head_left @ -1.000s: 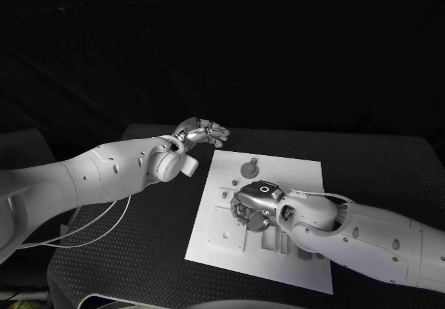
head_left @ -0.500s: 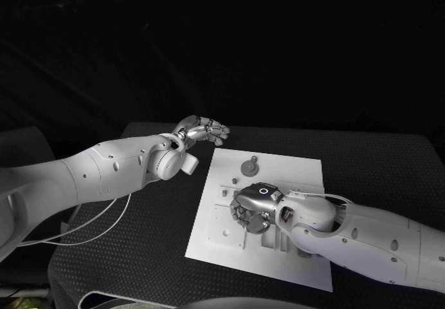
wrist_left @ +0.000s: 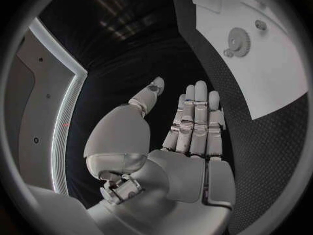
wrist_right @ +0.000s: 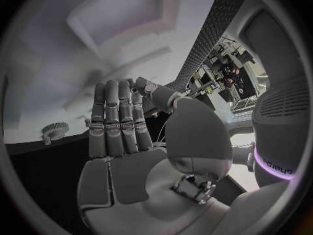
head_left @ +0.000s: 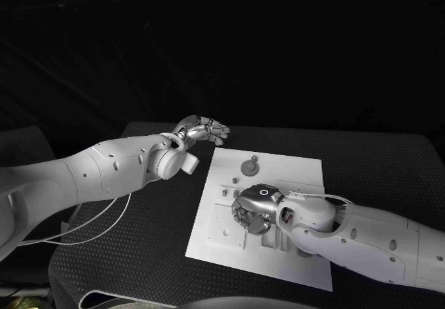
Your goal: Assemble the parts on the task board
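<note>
The white task board (head_left: 283, 168) lies in the middle of the black table. A round gear-like part (head_left: 249, 168) sits near its far edge. My right hand (head_left: 252, 209) hovers palm down over the board's middle, covering the slots there. In the right wrist view this hand (wrist_right: 124, 141) has straight fingers with nothing between them, the board (wrist_right: 59, 73) lies beyond them, and the gear (wrist_right: 55, 129) shows past the fingers. My left hand (head_left: 202, 132) is raised beyond the board's far left corner. Its fingers (wrist_left: 194, 115) are stretched out and empty, with the board (wrist_left: 274, 78) and gear (wrist_left: 236, 38) off to one side.
Raised ribs and small slots (head_left: 278, 241) mark the board's near half beside my right forearm. A white cable (head_left: 92, 235) loops under my left arm. Black table (head_left: 371, 161) surrounds the board on all sides.
My right hand has crept slightly toward the board's near edge. The left hand has stayed where it was.
</note>
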You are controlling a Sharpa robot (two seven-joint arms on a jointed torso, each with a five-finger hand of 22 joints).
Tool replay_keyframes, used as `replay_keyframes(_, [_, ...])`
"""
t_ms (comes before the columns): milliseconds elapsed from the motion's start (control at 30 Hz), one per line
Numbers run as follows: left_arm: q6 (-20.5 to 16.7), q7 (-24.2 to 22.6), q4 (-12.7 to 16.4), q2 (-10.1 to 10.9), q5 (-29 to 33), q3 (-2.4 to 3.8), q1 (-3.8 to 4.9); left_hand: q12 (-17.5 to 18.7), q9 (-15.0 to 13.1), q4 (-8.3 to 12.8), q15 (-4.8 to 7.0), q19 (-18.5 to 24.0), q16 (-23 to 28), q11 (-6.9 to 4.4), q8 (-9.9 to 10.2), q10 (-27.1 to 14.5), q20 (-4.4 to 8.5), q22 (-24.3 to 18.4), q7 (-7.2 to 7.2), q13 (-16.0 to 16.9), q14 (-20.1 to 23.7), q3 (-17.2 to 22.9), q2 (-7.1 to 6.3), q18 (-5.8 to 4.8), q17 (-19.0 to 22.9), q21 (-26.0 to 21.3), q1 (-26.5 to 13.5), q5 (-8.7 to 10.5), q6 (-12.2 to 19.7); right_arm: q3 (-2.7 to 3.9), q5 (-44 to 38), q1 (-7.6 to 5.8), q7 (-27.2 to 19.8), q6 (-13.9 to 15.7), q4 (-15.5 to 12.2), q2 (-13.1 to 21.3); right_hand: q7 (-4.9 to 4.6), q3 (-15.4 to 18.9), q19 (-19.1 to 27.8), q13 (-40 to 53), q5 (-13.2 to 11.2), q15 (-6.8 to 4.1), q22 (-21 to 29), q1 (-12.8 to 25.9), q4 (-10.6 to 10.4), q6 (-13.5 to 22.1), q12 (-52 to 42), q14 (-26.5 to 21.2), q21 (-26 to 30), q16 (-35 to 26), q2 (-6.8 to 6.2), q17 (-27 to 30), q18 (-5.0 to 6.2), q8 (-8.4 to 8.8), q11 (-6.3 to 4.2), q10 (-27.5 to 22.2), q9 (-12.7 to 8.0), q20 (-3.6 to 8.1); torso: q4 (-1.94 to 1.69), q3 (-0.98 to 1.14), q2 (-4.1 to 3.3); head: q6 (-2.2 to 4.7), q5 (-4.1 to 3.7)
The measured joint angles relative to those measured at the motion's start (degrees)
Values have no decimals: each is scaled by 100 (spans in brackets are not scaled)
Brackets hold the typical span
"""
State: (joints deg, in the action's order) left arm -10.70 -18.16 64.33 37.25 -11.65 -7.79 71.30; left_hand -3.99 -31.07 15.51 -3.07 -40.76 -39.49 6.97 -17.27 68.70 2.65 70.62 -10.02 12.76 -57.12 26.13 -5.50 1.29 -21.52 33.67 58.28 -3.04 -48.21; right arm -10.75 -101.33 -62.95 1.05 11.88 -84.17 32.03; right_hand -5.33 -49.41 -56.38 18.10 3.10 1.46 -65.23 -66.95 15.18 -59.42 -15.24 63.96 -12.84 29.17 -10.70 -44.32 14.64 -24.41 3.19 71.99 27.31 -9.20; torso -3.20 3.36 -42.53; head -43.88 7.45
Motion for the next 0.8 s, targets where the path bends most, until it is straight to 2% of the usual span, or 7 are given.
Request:
replay_keyframes(533, [3,17,0,1,10,0,0,0,1,0,0,0,0,0,0,0,0,5,0,-1,0,0,0,0,-9,0,0,0,0,-26,-56,4,51,22,4,-85,0,-16,0,8,0,0,-17,-1,16,0,22,0,0,0,-1,-14,0,2,11,9,6,0,-2,1,-5,8,-17])
replay_keyframes(733, [8,25,3,1,11,0,0,0,1,-1,0,0,2,-20,0,-20,0,4,0,-1,0,1,0,0,-11,0,0,0,0,-28,-70,5,96,47,10,-117,0,-16,0,22,0,0,-13,-1,16,0,59,-1,0,-58,-1,-34,0,34,11,9,13,0,-5,-9,-5,11,-21])
replay_keyframes(800, [9,30,5,2,12,0,0,0,1,-16,0,0,22,-20,0,-21,0,4,0,-1,0,16,0,-1,-10,0,0,0,0,-28,-71,5,110,40,19,-122,-30,-16,3,33,0,0,-11,-1,16,31,84,0,33,-108,-1,-46,3,79,33,-14,21,-3,-6,-10,-5,11,-22])
